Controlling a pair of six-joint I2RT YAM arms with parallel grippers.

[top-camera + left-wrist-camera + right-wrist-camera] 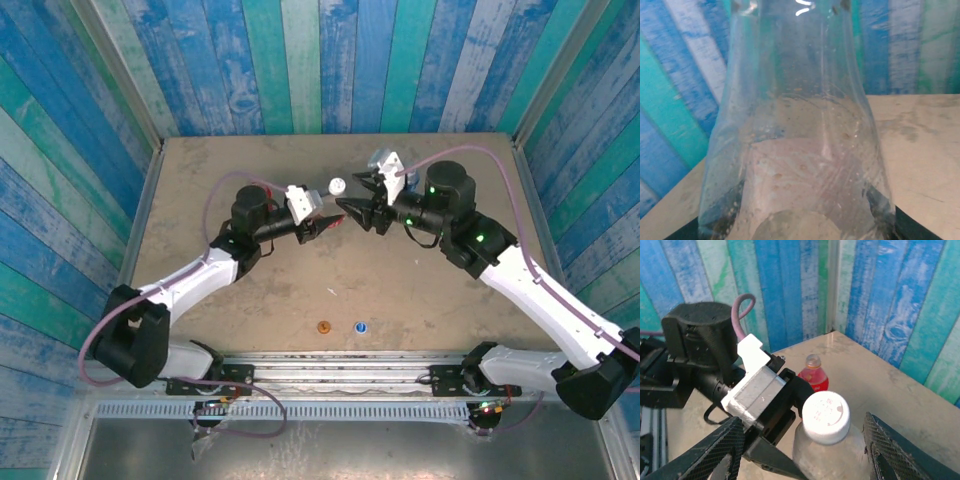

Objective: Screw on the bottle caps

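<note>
Centrally above the table [200,190], nearer its far edge, the left gripper [322,226] is clamped on the upright clear bottle [800,150], which has the white cap [825,416] on its neck. The right gripper [802,419] has its jaws apart, one on either side of that cap and not touching it. The orange cap [323,327] and the blue cap [360,326] lie near the near edge.

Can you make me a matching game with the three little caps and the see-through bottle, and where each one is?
Things: 1 white cap; 2 orange cap; 3 blue cap; 4 clear bottle.
Places: A in the left pincer; B on the table, left of the other loose cap; C on top of the clear bottle; D on the table, right of the other loose cap.
Pairs: 1-C; 2-B; 3-D; 4-A.
</note>
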